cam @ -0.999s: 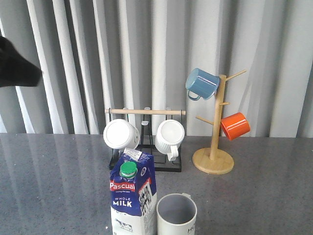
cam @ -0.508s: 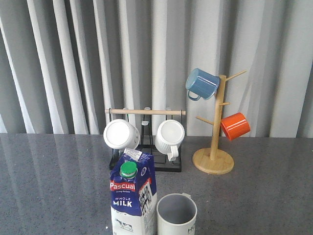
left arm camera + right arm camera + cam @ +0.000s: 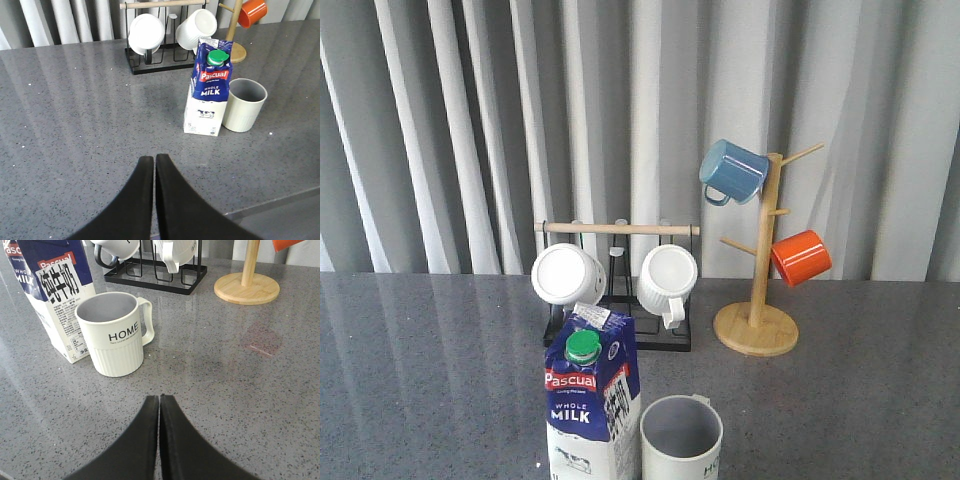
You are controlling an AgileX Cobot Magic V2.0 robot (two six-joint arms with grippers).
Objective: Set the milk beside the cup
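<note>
Two task items already stand together near the front edge of the table (image 3: 75,100): the milk (image 3: 588,400) is upright with its green cap facing forward, and the cup (image 3: 681,438) sits just beside it on its right, so close that they look to be touching or nearly so. Neither arm shows in the front view. The left gripper (image 3: 153,165) has its fingers pressed together on nothing and hangs well back from the carton; the right gripper (image 3: 159,405) is likewise closed and empty, a little short of the cup, whose handle points away from the carton.

Judging from this layout, the placement looks done. The main risk now is a stray arm sweep: the carton is tall and narrow, so a nudge high up could tip it onto the cup or toward the mug rack (image 3: 620,300) behind. The mug tree (image 3: 758,290) stands well apart and seems safe.
</note>
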